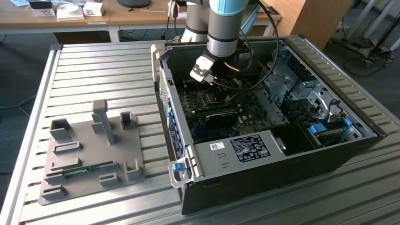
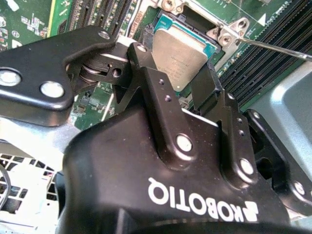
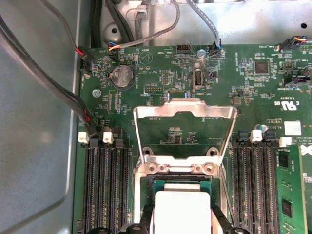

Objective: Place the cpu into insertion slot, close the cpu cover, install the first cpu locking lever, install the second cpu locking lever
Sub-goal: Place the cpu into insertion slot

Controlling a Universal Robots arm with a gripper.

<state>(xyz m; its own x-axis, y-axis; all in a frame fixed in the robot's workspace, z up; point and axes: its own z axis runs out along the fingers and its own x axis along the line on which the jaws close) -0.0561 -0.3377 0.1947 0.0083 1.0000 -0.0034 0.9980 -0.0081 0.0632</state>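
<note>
Gripper closed on the cpu above the insertion slot, cpu cover raised; a tilted release could seat it crooked.

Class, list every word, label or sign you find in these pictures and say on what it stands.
White lettering, upside down, on the black body of the hand: a brand name, not quoted.
White sticker on the computer case: too small to read.
White markings on the green circuit board: too small.
Etching on the cpu: too faint.
</note>
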